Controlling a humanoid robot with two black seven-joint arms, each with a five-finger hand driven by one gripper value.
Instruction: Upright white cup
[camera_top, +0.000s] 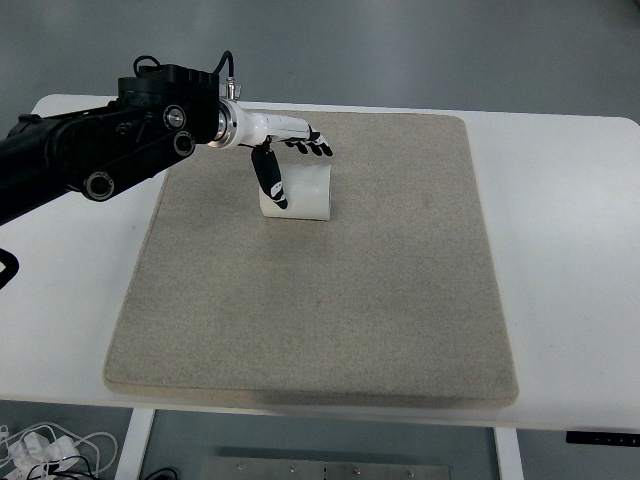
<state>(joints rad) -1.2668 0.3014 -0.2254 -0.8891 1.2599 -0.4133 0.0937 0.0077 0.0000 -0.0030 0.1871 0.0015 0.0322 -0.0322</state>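
Head view: a white table (580, 250) carried a large grey mat (320, 290) that covered most of its top. The cup (298, 191) lay on its side on the mat, up toward eleven o'clock from the mat's middle, with its long axis running roughly left to right.

The left arm (90, 160) came in from the nine o'clock edge, black along its length and ending in a white wrist. The left hand (285, 160) was over the cup's top left part. Its fingers (315, 147) stretched flat toward three o'clock, spread along the far side of the cup, while the thumb (270, 178) pointed down toward six o'clock across the cup's near left face. The thumb tip lay over the cup's surface; whether it pressed on it could not be told. The hand was released, not closed round the cup.

The right arm did not show. Below the table's near edge, at seven o'clock, some white cables (45, 448) lay on the floor.
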